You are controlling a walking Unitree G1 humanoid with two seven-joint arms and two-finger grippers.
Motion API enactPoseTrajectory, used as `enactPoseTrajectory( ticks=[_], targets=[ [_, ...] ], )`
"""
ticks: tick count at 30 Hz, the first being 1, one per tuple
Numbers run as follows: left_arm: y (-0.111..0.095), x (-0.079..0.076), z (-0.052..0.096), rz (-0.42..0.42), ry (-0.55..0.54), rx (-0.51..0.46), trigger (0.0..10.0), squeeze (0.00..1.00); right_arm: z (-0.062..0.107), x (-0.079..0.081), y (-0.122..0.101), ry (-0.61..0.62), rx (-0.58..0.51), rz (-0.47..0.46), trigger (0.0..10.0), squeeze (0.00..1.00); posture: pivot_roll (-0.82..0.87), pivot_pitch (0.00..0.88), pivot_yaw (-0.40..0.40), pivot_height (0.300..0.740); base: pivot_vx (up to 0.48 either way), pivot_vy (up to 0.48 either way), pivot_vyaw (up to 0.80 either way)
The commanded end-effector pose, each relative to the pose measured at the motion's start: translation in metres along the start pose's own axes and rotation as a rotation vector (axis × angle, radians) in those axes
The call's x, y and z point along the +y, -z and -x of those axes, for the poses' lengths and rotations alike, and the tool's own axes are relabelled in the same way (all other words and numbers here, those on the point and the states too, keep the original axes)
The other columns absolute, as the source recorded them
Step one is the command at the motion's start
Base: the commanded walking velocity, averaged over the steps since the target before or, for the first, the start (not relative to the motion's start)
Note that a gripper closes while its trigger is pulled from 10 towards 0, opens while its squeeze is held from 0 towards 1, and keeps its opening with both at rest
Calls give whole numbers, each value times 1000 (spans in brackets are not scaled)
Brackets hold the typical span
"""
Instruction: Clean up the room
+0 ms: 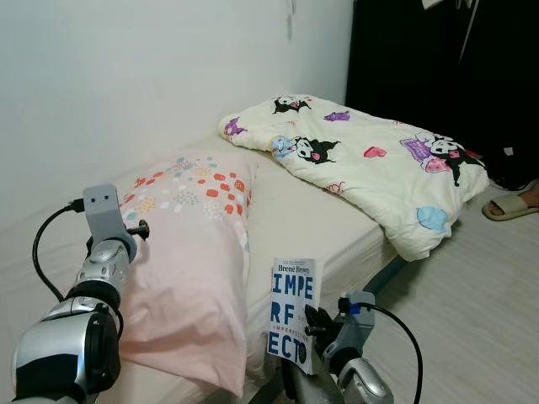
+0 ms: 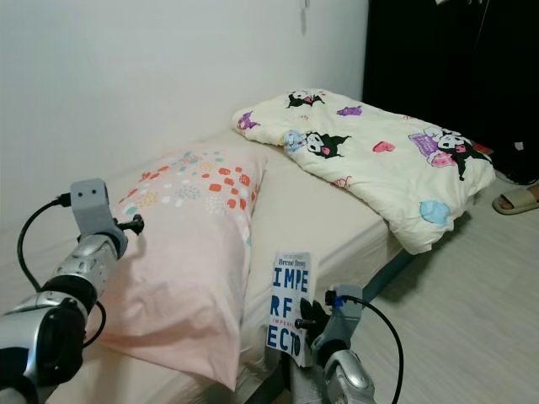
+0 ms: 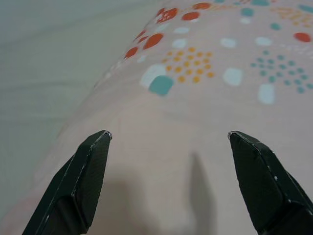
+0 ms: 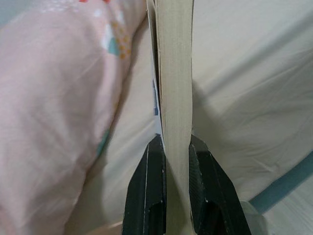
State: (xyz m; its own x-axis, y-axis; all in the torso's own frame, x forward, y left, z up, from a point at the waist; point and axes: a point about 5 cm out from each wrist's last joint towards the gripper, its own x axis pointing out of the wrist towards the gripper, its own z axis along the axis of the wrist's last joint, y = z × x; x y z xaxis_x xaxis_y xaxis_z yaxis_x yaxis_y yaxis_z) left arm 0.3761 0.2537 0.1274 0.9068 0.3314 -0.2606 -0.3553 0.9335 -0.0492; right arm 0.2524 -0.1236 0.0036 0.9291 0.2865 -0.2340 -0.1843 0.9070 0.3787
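Book [image 1: 294, 314] held upright above the bed [image 1: 320, 227] edge beside pink pillow [image 1: 189, 252], pinched low between right gripper [image 4: 175, 143] fingers; left gripper [image 3: 168, 137] spread over the pillow; likely to tilt or slip free given the narrow bottom-edge grip.

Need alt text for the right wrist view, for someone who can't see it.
The right pincer is shut on the book, seen edge-on with its pages standing upright. The pink pillow lies beside it on the cream bed sheet.
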Motion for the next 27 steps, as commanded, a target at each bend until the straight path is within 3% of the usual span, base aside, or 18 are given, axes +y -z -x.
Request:
enactPoseTrajectory(
  ticks=[1, 2, 3, 7, 10, 14, 22, 23, 25, 26, 27],
  targets=[
    [-14, 12, -2, -10, -6, -18, 10000, 435, -4, 42, 16, -118, 47, -74, 10000, 0, -219, 169, 201, 580, 0, 0, 0],
    [-14, 12, -2, -10, -6, -18, 10000, 435, -4, 42, 16, -118, 47, -74, 10000, 0, -219, 169, 201, 580, 0, 0, 0],
    [-18, 11, -3, -16, 3, -25, 10000, 1000, -4, 46, 16, -124, 43, -77, 10000, 0, -217, 175, 204, 580, 0, 0, 0],
    [-31, 15, -4, -54, 0, -43, 10000, 1000, 2, 63, 14, -152, 18, -104, 10000, 0, -211, 239, 226, 580, 0, 0, 0],
    [-33, 16, -5, -60, -5, -45, 10000, 1000, 3, 65, 14, -155, 15, -108, 10000, 0, -211, 239, 226, 580, 0, 0, 0],
    [-37, 23, -5, -86, -37, -37, 10000, 1000, 11, 75, 12, -169, -5, -135, 10000, 0, -212, 304, 241, 580, 0, 0, 0],
    [-36, 41, -5, -61, -112, -6, 10000, 1000, 23, 87, 8, -167, -24, -165, 10000, 0, -220, 368, 271, 580, 0, 0, 0],
    [-35, 44, -4, -56, -131, 3, 10000, 380, 26, 88, 8, -162, -28, -172, 10000, 0, -220, 372, 272, 580, 0, 0, 0],
    [-34, 48, -4, -47, -154, 14, 10000, 380, 29, 89, 7, -157, -29, -179, 10000, 0, -219, 387, 278, 580, 0, 0, 0],
    [-31, 52, -3, -33, -172, 30, 10000, 0, 32, 91, 7, -153, -30, -184, 10000, 0, -221, 398, 282, 580, 0, 0, 0],
    [-27, 53, -3, -21, -174, 49, 10000, 0, 35, 92, 6, -150, -31, -188, 10000, 0, -222, 405, 284, 580, 0, 0, 0]
  ],
)
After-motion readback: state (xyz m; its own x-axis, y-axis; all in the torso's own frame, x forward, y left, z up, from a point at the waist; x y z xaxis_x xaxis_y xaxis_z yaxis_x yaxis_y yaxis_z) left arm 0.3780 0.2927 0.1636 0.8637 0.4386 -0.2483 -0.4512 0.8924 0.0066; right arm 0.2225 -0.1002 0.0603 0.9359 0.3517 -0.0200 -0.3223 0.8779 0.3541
